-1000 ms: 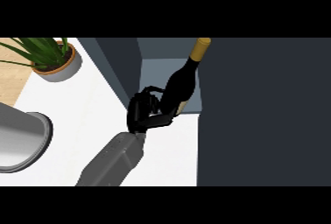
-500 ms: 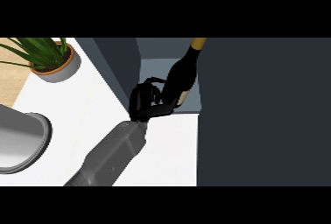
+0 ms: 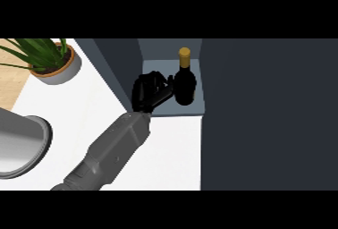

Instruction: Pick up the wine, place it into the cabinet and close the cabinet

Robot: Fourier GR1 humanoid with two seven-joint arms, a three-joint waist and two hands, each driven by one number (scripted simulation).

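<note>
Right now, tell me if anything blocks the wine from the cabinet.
Nothing visible does. The wine already stands upright on the cabinet floor, inside the opening. The hand is at its left side, fingers by the bottle.

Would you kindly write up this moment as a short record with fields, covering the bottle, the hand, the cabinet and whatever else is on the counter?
wine bottle: upright, dark glass, gold cap, standing on the cabinet floor
hand in view: one black hand, fingers curled beside the bottle's left side; which arm it belongs to cannot be told
cabinet: open compartment, large dark door panel to its right
counter: white surface
other items: potted plant at upper left; grey round vessel at left edge
</note>
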